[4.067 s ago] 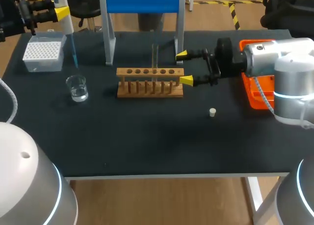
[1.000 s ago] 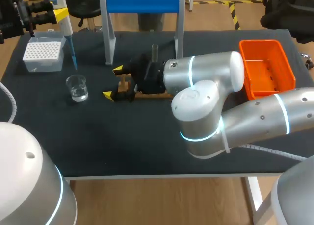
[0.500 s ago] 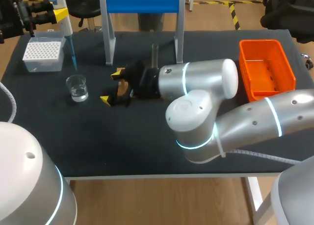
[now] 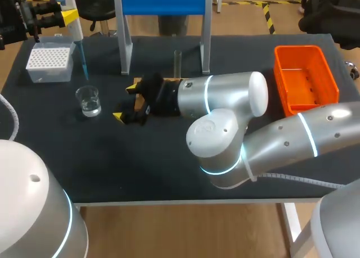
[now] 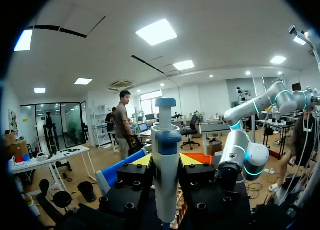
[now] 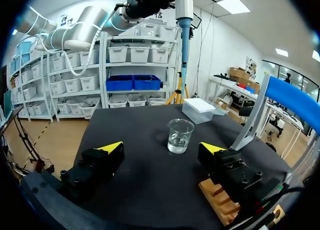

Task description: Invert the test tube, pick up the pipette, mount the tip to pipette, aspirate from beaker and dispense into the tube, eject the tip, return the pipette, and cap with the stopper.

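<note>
Pipette [image 5: 165, 180] between left fingers [image 5: 141, 160]

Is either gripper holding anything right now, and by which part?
The left gripper is shut on the white and blue pipette, clamping its barrel below the blue collar. The right gripper is open, holding nothing.

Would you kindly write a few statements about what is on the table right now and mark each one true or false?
1. The left gripper holds the pipette. True.
2. The right gripper is shut on the beaker. False: its fingers are open, and the beaker stands apart, ahead of it.
3. The beaker has clear liquid in it. True.
4. The test tube lies in the orange bin. False: it stands upright by the wooden rack, well away from the bin.
</note>
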Available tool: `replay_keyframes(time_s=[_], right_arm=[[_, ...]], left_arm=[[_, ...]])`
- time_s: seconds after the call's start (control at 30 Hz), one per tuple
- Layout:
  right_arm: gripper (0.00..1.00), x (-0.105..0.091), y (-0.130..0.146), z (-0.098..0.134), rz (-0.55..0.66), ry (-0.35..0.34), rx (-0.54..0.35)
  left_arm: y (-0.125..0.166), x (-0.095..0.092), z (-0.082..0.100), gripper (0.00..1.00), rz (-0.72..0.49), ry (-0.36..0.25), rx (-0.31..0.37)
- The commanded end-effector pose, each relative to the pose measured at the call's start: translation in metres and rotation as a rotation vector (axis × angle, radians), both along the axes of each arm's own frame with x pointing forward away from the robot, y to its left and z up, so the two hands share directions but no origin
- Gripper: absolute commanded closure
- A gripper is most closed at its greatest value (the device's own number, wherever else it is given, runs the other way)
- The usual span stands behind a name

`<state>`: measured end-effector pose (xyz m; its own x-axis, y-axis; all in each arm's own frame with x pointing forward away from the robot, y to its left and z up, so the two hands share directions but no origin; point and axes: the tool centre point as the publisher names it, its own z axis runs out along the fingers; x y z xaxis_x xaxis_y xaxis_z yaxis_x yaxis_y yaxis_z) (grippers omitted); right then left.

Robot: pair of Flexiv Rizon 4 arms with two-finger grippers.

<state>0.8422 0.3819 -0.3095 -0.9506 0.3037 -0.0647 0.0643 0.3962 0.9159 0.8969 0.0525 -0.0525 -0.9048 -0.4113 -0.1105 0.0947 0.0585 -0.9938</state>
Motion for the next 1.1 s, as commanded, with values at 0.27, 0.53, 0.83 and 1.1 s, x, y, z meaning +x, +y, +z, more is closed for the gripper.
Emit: replay_keyframes(time_s=[0.27,0.53,0.83,1.1], right_arm=[[0.0,-0.002,0.001,0.0,-0.002,-0.001,0.001],[0.0,-0.002,0.001,0.0,-0.002,-0.001,0.001],[0.0,-0.002,0.001,0.0,-0.002,-0.001,0.001],[0.0,-0.002,0.001,0.0,-0.002,-0.001,0.001]], left_arm=[[-0.001,0.0,-0.001,1.0,0.004,-0.003,-0.002],[-0.001,0.0,-0.001,1.0,0.004,-0.003,-0.002],[-0.006,0.002,-0.003,1.0,-0.015,-0.022,0.001],[-0.008,0.003,-0.016,1.0,-0.03,-0.045,0.013]])
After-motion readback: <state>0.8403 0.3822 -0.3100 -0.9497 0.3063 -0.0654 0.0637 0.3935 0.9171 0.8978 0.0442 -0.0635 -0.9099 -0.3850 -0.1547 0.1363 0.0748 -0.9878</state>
